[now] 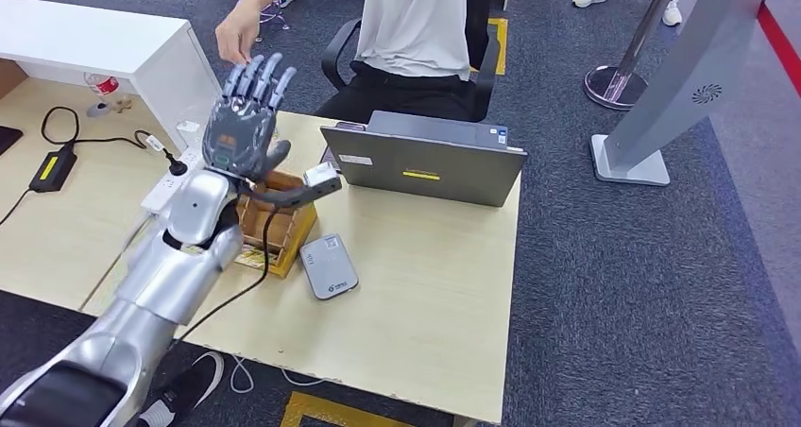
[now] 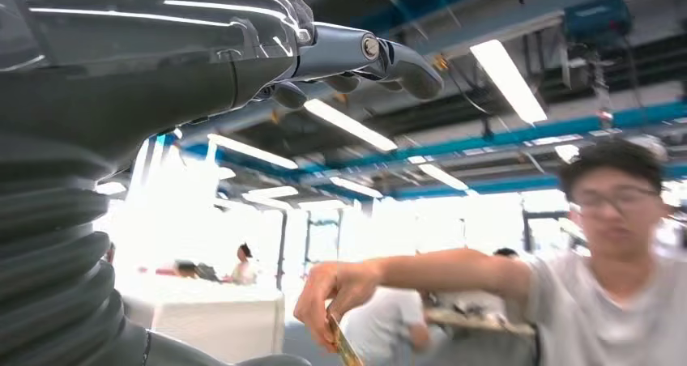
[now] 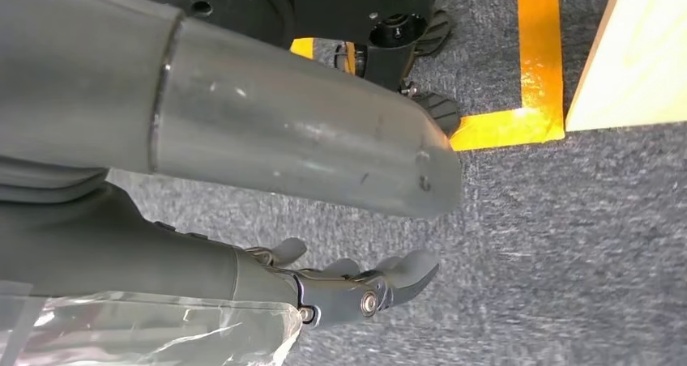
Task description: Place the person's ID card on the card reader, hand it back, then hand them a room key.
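The left hand [image 1: 247, 115] is raised above the far left part of the tabletop [image 1: 416, 295], fingers spread and pointing upward toward the person, with nothing held in it. In the left wrist view its fingers [image 2: 389, 58] reach out straight and apart against the ceiling lights. Just beyond the fingertips, the person's hand [image 1: 236, 32] hangs over the far edge of the tabletop, fingers pointing down; in the left wrist view this same hand pinches a thin yellowish card [image 2: 344, 346] by its edge, and whether it is the ID card or a room key cannot be told.

The card reader [image 1: 329, 265], a flat grey slab, lies on the tabletop just right of a wooden box [image 1: 283, 233] that stands beside the robot's forearm. Nothing lies on the reader. Farther back, an open grey laptop [image 1: 425, 167] faces the seated person. At the far left a white power strip [image 1: 170, 186] lies near a black adapter [image 1: 52, 170] with its cable.

The right hand [image 3: 364, 289] hangs low over grey carpet [image 3: 567, 244], its fingers loosely curled and apart, holding nothing
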Robot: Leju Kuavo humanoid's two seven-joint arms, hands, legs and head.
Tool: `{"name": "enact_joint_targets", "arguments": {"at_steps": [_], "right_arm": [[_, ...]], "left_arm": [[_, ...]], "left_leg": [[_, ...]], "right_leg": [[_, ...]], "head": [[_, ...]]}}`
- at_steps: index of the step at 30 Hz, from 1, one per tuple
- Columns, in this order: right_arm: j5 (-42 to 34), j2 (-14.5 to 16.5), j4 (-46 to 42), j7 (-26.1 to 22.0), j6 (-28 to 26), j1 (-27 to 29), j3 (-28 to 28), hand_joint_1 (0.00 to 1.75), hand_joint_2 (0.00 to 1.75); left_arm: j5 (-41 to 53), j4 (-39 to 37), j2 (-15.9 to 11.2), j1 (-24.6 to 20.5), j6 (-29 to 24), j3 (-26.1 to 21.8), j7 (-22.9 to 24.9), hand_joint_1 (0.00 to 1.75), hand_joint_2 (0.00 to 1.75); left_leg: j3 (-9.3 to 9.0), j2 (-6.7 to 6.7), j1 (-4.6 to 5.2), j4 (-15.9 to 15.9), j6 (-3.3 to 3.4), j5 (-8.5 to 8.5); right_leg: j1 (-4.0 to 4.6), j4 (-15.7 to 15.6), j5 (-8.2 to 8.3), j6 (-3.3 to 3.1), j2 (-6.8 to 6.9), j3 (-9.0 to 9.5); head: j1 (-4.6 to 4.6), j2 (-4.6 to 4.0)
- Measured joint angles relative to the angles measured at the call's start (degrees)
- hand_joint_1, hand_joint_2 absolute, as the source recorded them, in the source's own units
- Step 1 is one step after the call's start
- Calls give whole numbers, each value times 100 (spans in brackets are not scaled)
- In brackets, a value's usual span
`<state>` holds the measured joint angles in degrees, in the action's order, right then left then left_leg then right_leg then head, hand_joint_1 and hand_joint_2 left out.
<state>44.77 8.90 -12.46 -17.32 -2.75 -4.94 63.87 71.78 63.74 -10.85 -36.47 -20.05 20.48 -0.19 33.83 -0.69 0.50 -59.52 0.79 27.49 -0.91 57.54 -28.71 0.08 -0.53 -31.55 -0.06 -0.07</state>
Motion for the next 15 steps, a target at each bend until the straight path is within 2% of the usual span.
{"name": "enact_joint_targets", "arguments": {"at_steps": [4, 8, 11, 15], "right_arm": [[-122, 0, -3, -41, -19, 85, 158, 0, 0], [-163, 0, -7, -58, -59, 118, 281, 0, 0], [-165, 0, -14, -63, -84, 128, 341, 0, 0], [-111, 0, -23, -62, -83, 130, 368, 0, 0]], "left_arm": [[-83, 1405, -354, 1376, 162, 19, -24, 0, 175], [-115, 2305, -710, 2514, 184, 16, -102, 0, 175], [-111, 2701, -873, 3090, 215, -7, -119, 0, 175], [65, 2835, -960, 3440, 463, -109, -29, 0, 175]], "left_leg": [[0, -17, -1, 2, -5, 15], [-1, -15, -3, 4, -7, 21], [-1, -9, -3, 5, -8, 22], [-1, -5, -4, 5, -7, 21]], "right_leg": [[1, -2, -11, -5, -16, -7], [1, -2, -22, -6, -12, -7], [2, -2, -25, -7, -5, -5], [3, -2, -24, -6, 1, -4]], "head": [[-2, 0], [-6, 0], [-5, 0], [-5, 0]]}}
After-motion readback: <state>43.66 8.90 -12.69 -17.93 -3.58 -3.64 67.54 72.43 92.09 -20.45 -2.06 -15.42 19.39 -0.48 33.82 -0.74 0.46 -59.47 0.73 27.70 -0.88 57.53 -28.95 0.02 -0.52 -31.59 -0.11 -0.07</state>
